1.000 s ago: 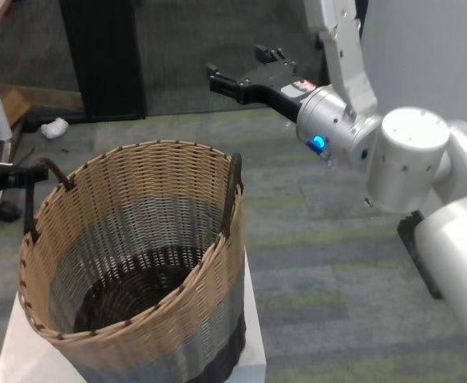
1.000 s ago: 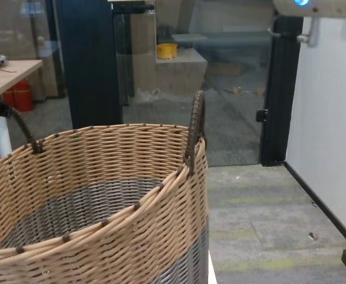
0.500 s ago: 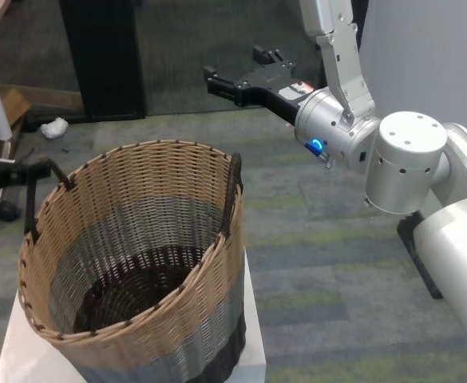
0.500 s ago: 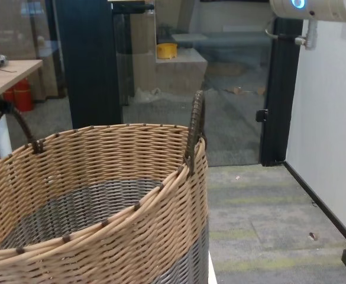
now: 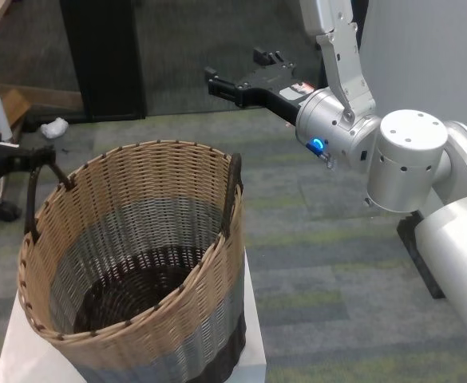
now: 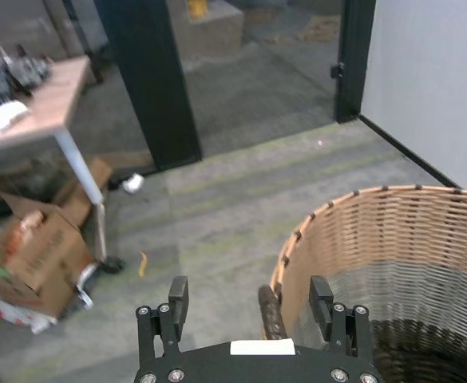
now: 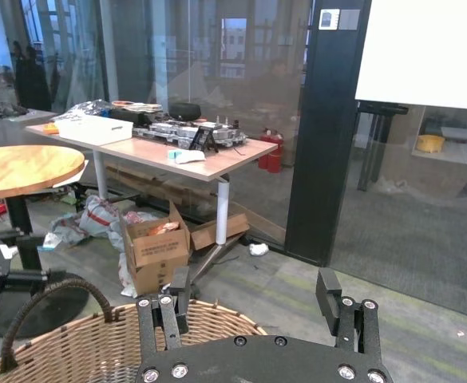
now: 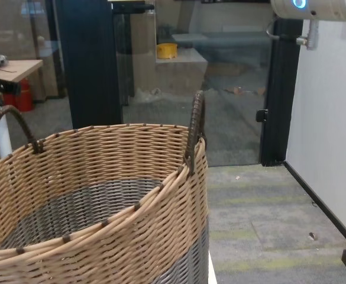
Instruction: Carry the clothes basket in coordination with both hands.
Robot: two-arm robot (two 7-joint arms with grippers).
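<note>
No legible writing is seen; the clothes basket point(image 5: 137, 263) is set on a white stand point(image 5: 253, 351) over grey-green carpet point(image 5: 329, 263), both grippers point(image 6: 249, 299) point(image 5: 241, 76) spread wide and empty.

We see grey-green carpet point(image 5: 313, 263), a black pillar point(image 8: 89, 59) fronting glass partitions point(image 7: 177, 72), a white wall point(image 8: 332, 118), a cluttered wooden desk point(image 7: 177, 148), and cardboard boxes point(image 7: 155, 243) beneath it.

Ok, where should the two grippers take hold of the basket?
Probably by the two arched loop handles, one each. The left gripper is open, its jaws above the left handle. The right gripper, open, hangs high behind the basket and should descend onto the upright right handle from above.
</note>
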